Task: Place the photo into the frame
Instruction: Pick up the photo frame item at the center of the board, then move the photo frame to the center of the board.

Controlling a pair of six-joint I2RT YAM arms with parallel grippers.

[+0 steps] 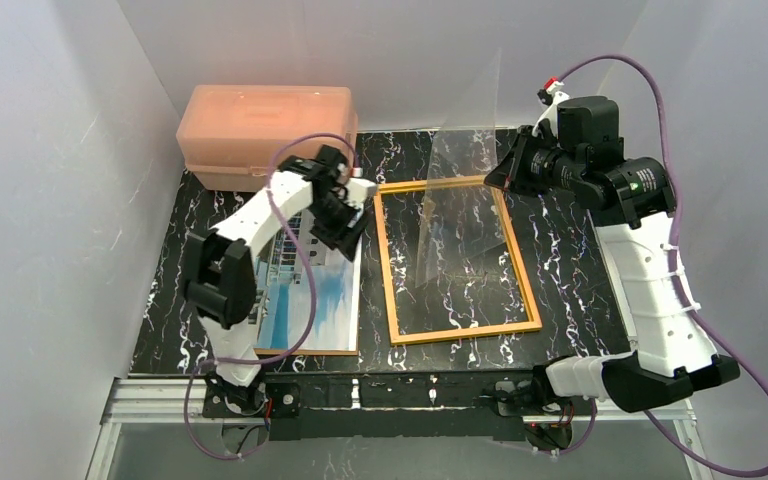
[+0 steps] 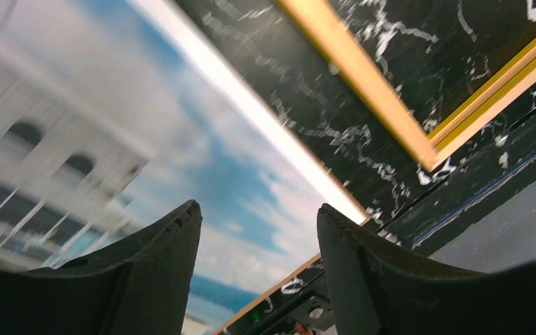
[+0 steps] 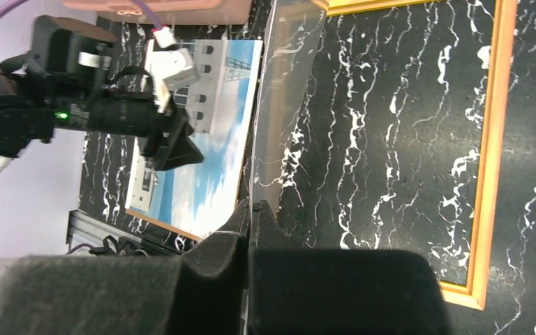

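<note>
The photo [image 1: 325,300], blue sky and a white building, lies face up at the table's left on a brown board [image 1: 300,352]. My left gripper [image 1: 345,225] hovers over the photo's far part, open, with nothing between its fingers; in the left wrist view the photo [image 2: 181,139] fills the space under the gripper [image 2: 258,209]. The frame [image 1: 388,290] lies flat in the middle with the marbled table showing through it. My right gripper [image 1: 500,172] is shut on a clear sheet [image 1: 455,190] that stands tilted over the frame's far edge; in the right wrist view the gripper [image 3: 250,204] pinches the sheet [image 3: 279,105] edge-on.
A pink plastic box [image 1: 265,125] stands at the back left, just behind the left arm. White walls close in the table on three sides. The frame's near corner [image 2: 429,150] sits close to the table's front edge.
</note>
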